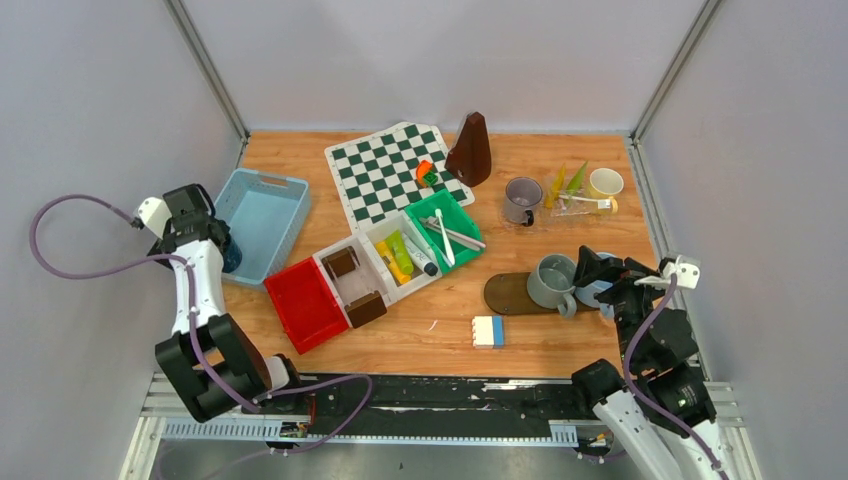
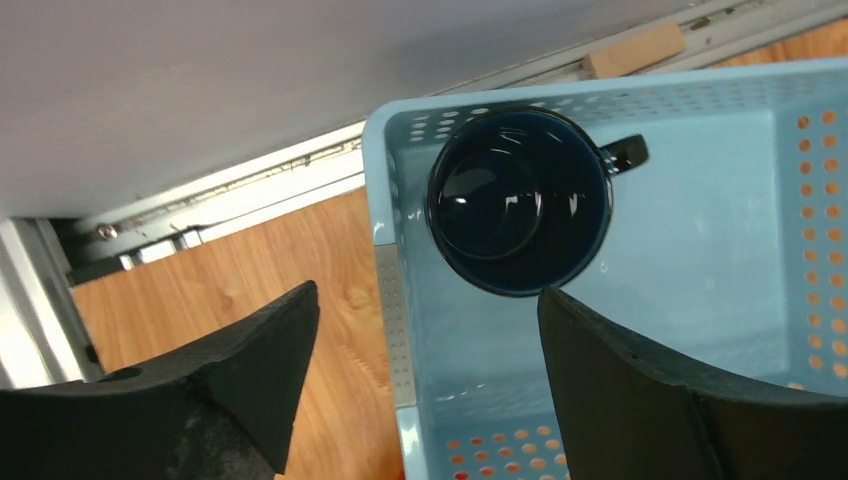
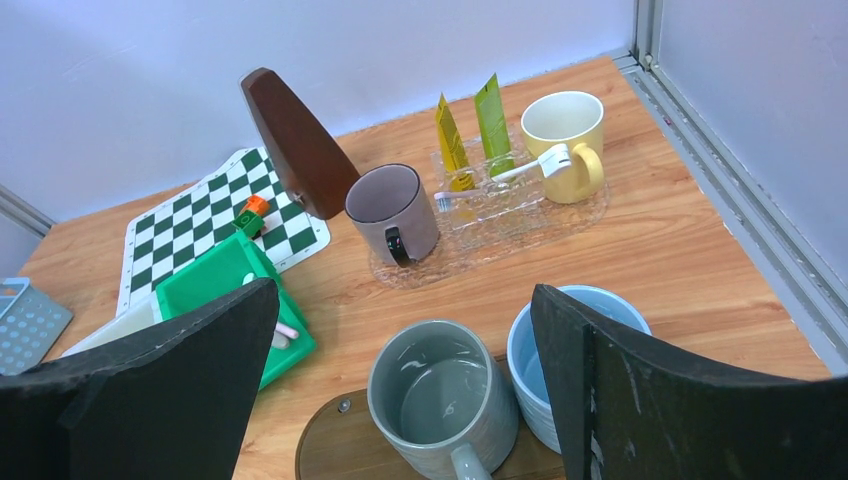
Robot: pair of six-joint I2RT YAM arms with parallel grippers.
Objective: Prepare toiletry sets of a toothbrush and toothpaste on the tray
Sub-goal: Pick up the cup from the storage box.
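Hovering with its jaws spread wide and holding nothing, the left gripper point(image 2: 425, 295) hangs over the near end of the light blue basket point(image 2: 700, 250). The dark blue mug point(image 2: 518, 200) stands upright there in a corner, its handle pointing along the wall. The right gripper point(image 3: 405, 292) is likewise released and empty. It sits above the grey-green mug point(image 3: 440, 400) and the light blue mug point(image 3: 522, 370), which stand touching on a dark wooden board point(image 3: 330, 450).

Farther back on the table, the clear tray point(image 3: 470, 240) already carries a grey mug point(image 3: 392, 210), a pale yellow mug point(image 3: 560, 140), a yellow tube point(image 3: 450, 145), a green tube point(image 3: 492, 115) and a toothbrush point(image 3: 500, 175) lying across. More tubes and brushes wait in the white bin point(image 1: 400, 255) and green bin point(image 1: 445, 230).

The step in hand looks like fetching the remaining mugs. Next, the left arm would likely drop one finger inside the blue mug's rim and one outside. The basket wall leaves little room there, so the approach needs care.
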